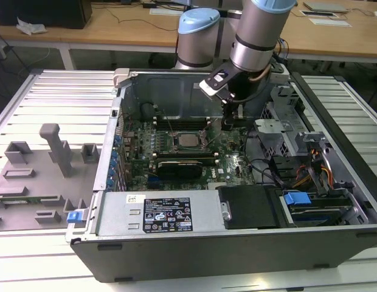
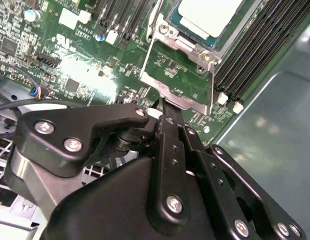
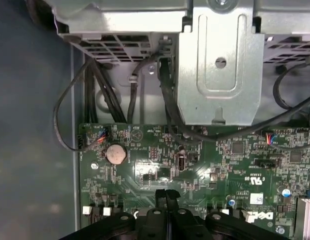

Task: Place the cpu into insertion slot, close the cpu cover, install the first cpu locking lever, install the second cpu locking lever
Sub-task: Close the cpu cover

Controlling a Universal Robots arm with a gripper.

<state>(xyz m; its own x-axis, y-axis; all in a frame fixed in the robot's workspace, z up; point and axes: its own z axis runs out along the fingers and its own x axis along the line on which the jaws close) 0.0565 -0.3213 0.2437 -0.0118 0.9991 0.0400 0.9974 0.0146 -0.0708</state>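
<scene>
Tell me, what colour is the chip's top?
Silvery-grey; the cpu shows best in the second wrist view.

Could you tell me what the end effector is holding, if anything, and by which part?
It cannot be told for sure: the end effector is shut with its tips at the edge tab of the metal cover, possibly pinching it.

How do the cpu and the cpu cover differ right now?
The cpu is a solid silvery square seated in the insertion slot. The cpu cover is an open frame, swung clear of it. The gripper meets the cover's edge, not the cpu. Both are silvery metal.
</scene>
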